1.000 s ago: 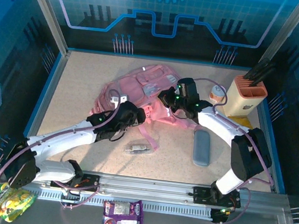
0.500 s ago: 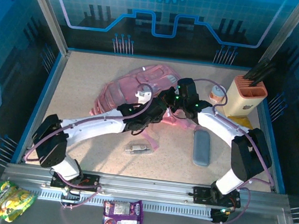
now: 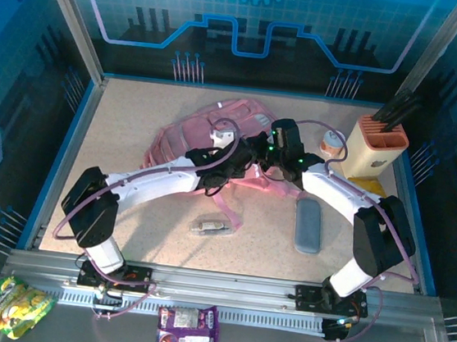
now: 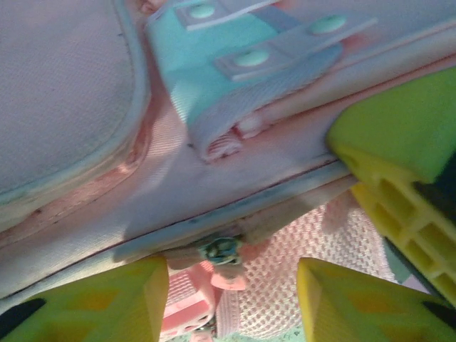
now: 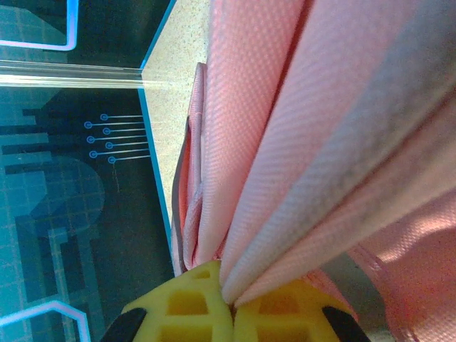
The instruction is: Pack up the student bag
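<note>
Woven pink student bag (image 5: 278, 128) folds bunch between right jaws.

the student bag (image 5: 285, 107) is matt pink woven cloth, finely ribbed; its mesh netting (image 4: 342, 285) looks coarse; the table (image 3: 125, 134) under it is speckled, matt.

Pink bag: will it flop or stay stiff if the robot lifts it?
Probably floppy: the pink bag bunches into soft folds where the right gripper pinches it. It would likely sag when lifted, since it lies slumped on the table. Its woven cloth probably isn't slippery.
</note>
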Tool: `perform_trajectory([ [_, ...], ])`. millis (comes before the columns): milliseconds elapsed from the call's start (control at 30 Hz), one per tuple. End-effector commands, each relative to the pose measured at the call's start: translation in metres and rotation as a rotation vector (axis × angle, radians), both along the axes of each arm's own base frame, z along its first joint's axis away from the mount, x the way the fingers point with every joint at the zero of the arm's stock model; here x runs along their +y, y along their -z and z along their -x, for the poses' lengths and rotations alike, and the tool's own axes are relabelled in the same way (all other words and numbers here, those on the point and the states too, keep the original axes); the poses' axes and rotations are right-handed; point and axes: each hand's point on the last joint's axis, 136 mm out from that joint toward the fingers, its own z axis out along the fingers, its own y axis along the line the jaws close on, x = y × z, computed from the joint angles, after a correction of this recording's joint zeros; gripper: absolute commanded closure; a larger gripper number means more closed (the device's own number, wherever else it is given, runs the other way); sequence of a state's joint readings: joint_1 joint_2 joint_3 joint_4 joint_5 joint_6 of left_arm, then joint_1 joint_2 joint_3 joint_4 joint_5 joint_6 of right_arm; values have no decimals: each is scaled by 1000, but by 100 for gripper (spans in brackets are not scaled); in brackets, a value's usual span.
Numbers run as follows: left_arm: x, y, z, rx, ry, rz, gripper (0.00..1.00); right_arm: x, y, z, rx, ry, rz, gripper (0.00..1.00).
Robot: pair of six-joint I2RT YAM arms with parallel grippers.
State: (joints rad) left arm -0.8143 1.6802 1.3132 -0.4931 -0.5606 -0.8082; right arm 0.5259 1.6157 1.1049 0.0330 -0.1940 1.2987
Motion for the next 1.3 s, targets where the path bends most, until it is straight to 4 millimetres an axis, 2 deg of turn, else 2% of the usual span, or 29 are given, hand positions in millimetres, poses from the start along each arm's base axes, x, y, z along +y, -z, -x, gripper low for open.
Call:
perform_trajectory([
  [0, -1, -6, -12, -16, 2, -33, 53, 21, -55, -3, -152, -57, -112, 100],
  [367, 13, 5, -22, -17, -74, -17, 74, 25, -59, -1, -176, -74, -119, 100],
  [567, 7, 6, -25, -23, -51, 6, 77, 27, -60, 0, -179, -78, -124, 100],
  [667, 2, 14, -22, -4, -42, 42, 78, 27, -60, 0, -181, -82, -120, 100],
  [767, 8, 23, -15, 25, -76, 51, 75, 25, -62, 0, -188, -78, -114, 100],
  [900, 15, 34, -12, 39, -123, 49, 77, 25, -62, -1, -192, -76, -111, 100],
  [1100, 17, 20, -23, -8, -117, 31, 88, 24, -59, 0, -192, -77, -106, 100],
  [1200, 30, 7, -22, -29, -132, -5, 98, 20, -56, 0, -193, -81, -89, 100],
  [1267, 40, 0, -18, -31, -139, -4, 100, 15, -54, -1, -194, -76, -76, 100],
])
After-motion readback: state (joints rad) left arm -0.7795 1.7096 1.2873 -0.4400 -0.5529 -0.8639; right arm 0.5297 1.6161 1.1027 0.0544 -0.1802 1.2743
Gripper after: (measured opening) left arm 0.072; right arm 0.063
